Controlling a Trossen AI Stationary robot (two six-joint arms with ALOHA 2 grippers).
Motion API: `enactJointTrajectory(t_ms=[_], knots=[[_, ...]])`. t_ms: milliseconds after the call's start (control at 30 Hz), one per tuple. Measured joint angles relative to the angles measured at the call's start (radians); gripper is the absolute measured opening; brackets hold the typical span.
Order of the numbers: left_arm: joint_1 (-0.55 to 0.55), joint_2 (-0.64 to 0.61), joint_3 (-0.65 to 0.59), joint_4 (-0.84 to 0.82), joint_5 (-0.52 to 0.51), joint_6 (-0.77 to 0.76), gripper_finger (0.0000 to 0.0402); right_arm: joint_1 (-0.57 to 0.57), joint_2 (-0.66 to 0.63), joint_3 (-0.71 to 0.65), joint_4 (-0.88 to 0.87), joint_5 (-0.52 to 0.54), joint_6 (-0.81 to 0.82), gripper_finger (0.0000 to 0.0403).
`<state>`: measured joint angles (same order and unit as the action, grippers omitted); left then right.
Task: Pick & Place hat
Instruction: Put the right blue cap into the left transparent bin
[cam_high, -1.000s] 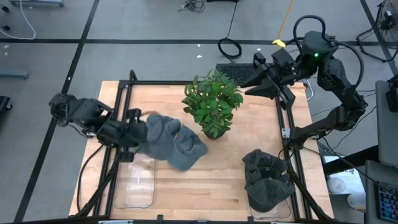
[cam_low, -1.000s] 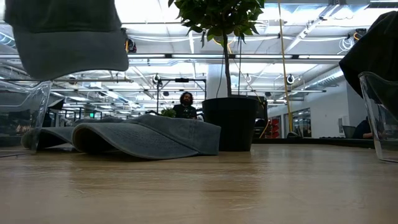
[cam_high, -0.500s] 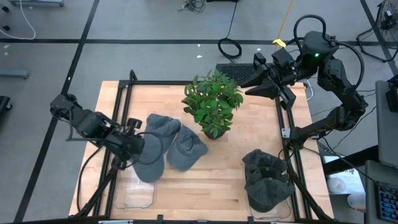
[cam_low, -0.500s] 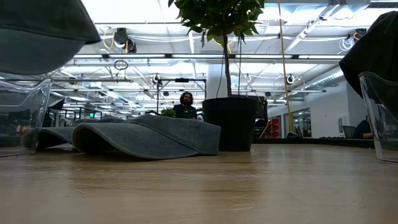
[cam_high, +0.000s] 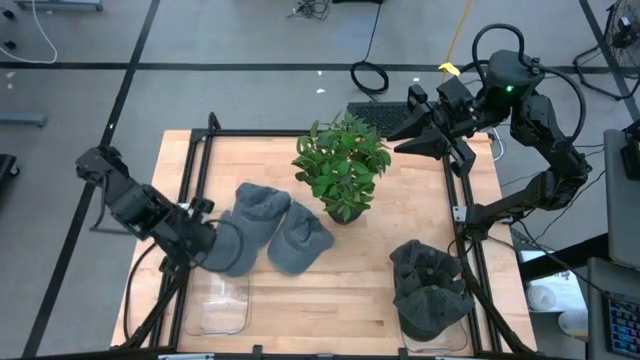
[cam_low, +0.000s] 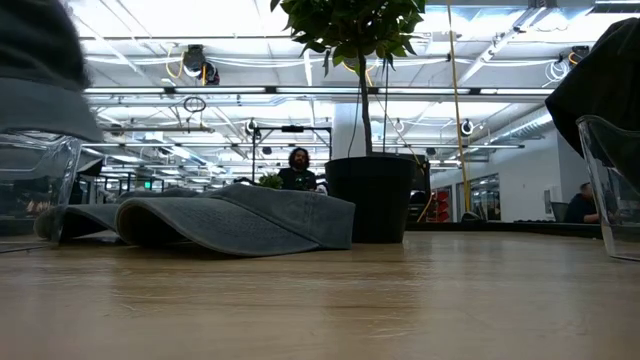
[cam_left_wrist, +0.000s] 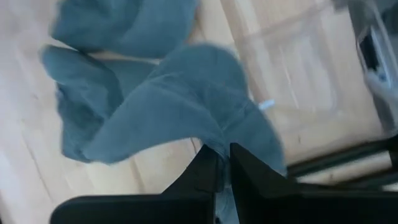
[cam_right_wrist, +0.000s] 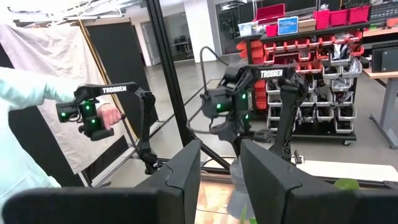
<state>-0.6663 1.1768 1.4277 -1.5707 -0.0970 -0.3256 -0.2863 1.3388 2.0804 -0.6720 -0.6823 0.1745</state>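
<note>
My left gripper (cam_high: 207, 240) (cam_left_wrist: 224, 171) is shut on a grey hat (cam_high: 232, 248) (cam_left_wrist: 180, 106). It holds the hat in the air over the table's near left part, just beyond a clear bin (cam_high: 220, 305). In the low view the held hat (cam_low: 40, 70) shows blurred at upper left. Two more grey hats (cam_high: 262, 205) (cam_high: 300, 240) lie flat on the table beside the plant (cam_high: 343, 165). My right gripper (cam_high: 397, 140) (cam_right_wrist: 221, 180) is open and raised over the far right edge. My left gripper pinches the hat's edge (cam_left_wrist: 231, 140) between its two fingers. The fingers come slanting from the table's left side. The hat is lifted clear of the table and spreads out beyond the fingertips; whether they hold one layer or several, I cannot tell.
A potted plant (cam_low: 375, 195) stands mid-table, right of the lying hats (cam_low: 240, 220). A clear bin (cam_low: 35, 185) sits near left; a second bin (cam_high: 432, 310) near right holds dark hats. A black frame (cam_high: 200, 150) borders the table. A person's hand (cam_right_wrist: 109, 115) shows in the room.
My left gripper has carried the hat from above the two lying hats toward the table's near left, toward the clear bin. The hat has stayed lifted clear and swung along with it, sliding out of the low view's left side. The right arm has kept still.
</note>
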Motion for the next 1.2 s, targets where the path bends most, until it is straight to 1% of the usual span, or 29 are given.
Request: enactJointTrajectory(t_ms=[167,267,500,733,867,1033,1133,1200], knots=[[-0.026,-0.003,-0.071,0.0,0.021,-0.043,0.0022,0.0,0.0,0.0,-0.002,0.0,0.0,0.0102],[-0.039,-0.032,-0.1,0.003,0.045,-0.108,0.0022,0.0,0.0,0.0,-0.003,0.0,-0.001,0.0102],[-0.092,-0.135,-0.098,0.002,0.039,-0.214,0.0022,0.0,0.0,0.0,-0.003,0.003,-0.003,0.0102],[-0.128,-0.169,-0.11,0.002,0.029,-0.209,0.0022,0.0,0.001,-0.035,0.005,0.004,-0.003,0.0102],[-0.128,-0.185,-0.177,-0.002,0.018,-0.236,0.0022,0.0,0.001,-0.063,0.01,0.004,-0.01,0.0102],[-0.104,-0.159,-0.271,0.004,-0.003,-0.245,0.0022,0.0,0.001,-0.084,0.01,0.004,-0.013,0.0102],[-0.069,-0.159,-0.301,-0.004,-0.013,-0.26,0.0022,0.0,0.001,-0.084,0.05,0.002,-0.036,0.0102],[-0.044,-0.152,-0.303,-0.003,-0.04,-0.245,0.0022,0.0,-0.003,-0.084,0.099,0.002,-0.041,0.0102]])
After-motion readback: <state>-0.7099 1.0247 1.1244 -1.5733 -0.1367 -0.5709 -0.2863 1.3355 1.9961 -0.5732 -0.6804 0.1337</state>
